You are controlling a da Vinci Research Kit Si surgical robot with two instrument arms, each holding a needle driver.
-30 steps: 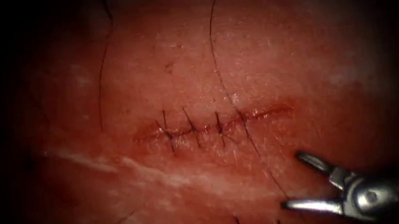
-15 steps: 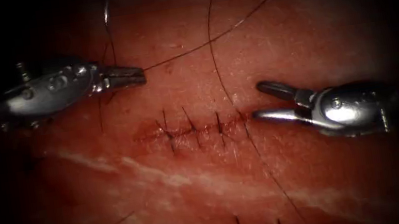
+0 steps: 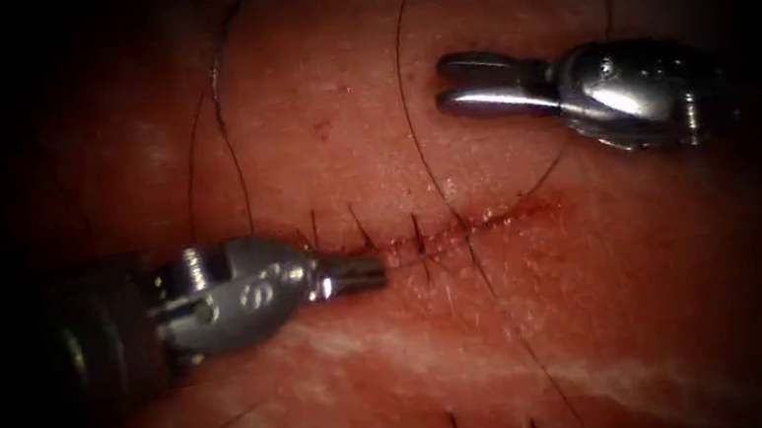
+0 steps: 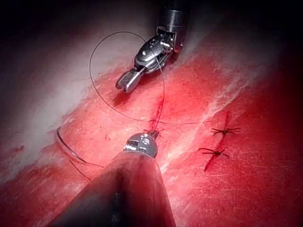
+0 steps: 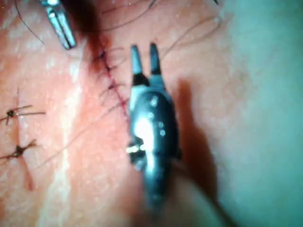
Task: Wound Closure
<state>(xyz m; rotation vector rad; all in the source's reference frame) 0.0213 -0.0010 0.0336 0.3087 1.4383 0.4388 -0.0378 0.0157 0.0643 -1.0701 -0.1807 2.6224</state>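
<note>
The cut [image 3: 410, 240] is running across the middle of the tissue [image 3: 614, 311], its edges drawn together by three dark stitches [image 3: 421, 248], with a short stretch on the right still lying open and some red fluid [image 3: 530, 213] sitting along it. The needle [image 4: 66, 146] is lying loose on the tissue, out of both tools, curved and bright, well off from the cut, and I cannot tell whether its tip is in the surface. The thread [image 3: 414, 130] is sweeping up from beside the rightmost stitch in a wide loop that is passing around the right tool. The left tool [image 3: 379, 269] is resting with its tip right at the stitched line, jaws pressed together; whether they are pinching thread there I cannot tell. The right tool [image 3: 443, 86] is hovering above the cut's right part, jaws slightly apart and holding nothing. Two older knotted stitches [image 4: 215, 152] are sitting off to one side.
</note>
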